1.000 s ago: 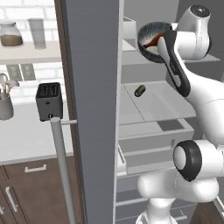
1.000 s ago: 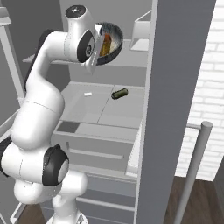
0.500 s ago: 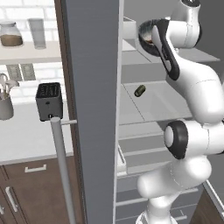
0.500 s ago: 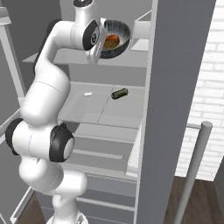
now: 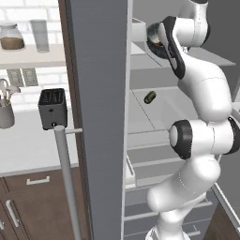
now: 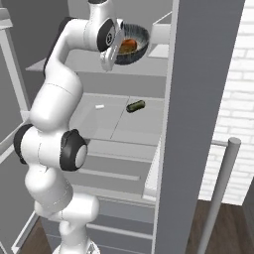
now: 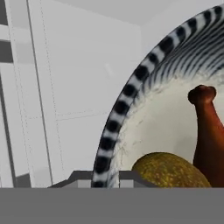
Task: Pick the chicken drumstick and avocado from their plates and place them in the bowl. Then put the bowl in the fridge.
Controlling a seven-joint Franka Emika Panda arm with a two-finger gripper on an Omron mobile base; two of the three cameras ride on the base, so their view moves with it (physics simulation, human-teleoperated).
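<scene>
Deeper inside fridge [image 6: 149, 124], bowl [image 6: 133, 44] levelled

Two flanking rear views toward the open fridge [image 5: 154, 117]; hand view close on bowl [image 7: 131, 92].

No readable text, labels, brand names, numbers or signs appear anywhere in these views of the open fridge and kitchen counter.

arm [image 5: 206, 93]: glossy white rounded links | joints: dark grey/black caps | no cables
</scene>
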